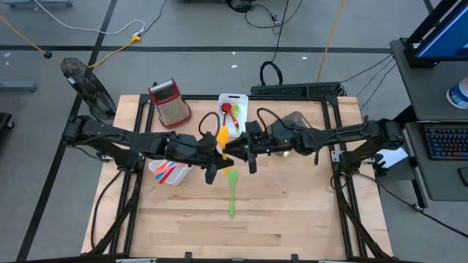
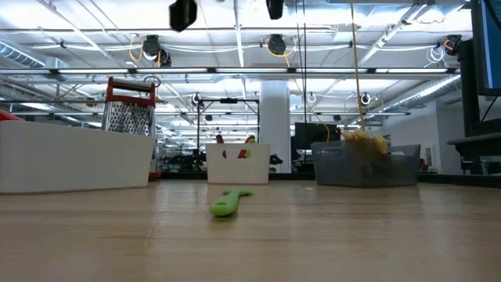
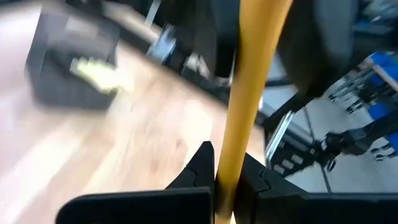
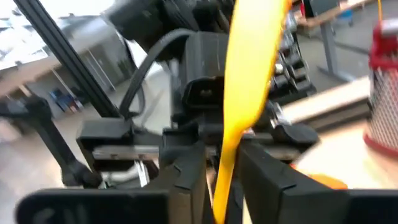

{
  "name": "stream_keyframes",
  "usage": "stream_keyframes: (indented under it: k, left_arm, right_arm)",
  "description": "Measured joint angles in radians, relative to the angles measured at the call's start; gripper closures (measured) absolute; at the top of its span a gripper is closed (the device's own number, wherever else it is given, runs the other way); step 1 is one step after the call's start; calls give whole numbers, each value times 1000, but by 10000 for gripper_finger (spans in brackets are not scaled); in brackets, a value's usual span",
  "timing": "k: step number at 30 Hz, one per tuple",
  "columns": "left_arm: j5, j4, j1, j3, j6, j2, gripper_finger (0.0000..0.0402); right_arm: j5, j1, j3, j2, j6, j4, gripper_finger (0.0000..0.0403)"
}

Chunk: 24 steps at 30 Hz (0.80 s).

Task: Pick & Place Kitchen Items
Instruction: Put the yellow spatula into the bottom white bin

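Note:
A yellow-orange spatula [image 1: 223,136] is up in the air over the middle of the table, between my two grippers, which meet there. My left gripper [image 3: 225,190] comes from the table's left and is shut on its handle. My right gripper [image 4: 222,186] comes from the right and is open, its fingers standing on either side of the same handle [image 4: 225,168] with a slim gap. The spatula's broad blade [image 4: 255,62] rises above them. A green utensil [image 1: 232,191] lies flat on the wood nearer the front edge, also visible as the green utensil [image 2: 228,202] in the low view. My left gripper pinches the spatula's narrow handle [image 3: 231,155] between its two fingers [image 3: 200,168]. The fingers come about level from the table's left and lie across the handle. The spatula is lifted clear of the table and its length runs up and away from the fingers.
A metal grater [image 1: 170,102] stands at the far left. A white bin [image 1: 232,102] at the far middle holds red and green utensils. A clear bin [image 1: 170,172] under my left arm holds red, pink and blue ones. A grey bin [image 2: 364,164] sits far right.

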Motion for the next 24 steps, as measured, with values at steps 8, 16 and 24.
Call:
stream_keyframes:
  k: [8,16,24]
  left_arm:
    - [-10,-343,-21,-1,-255,-8,392]
    - [69,-661,-20,0,-476,-29,392]
    - [252,-1009,-3,-2,-598,-46,392]
  right_arm:
    - [-78,6,2,-2,-2,-270,274]
    - [-137,9,1,-2,-50,-416,267]
    - [-135,23,1,-2,-106,-414,272]
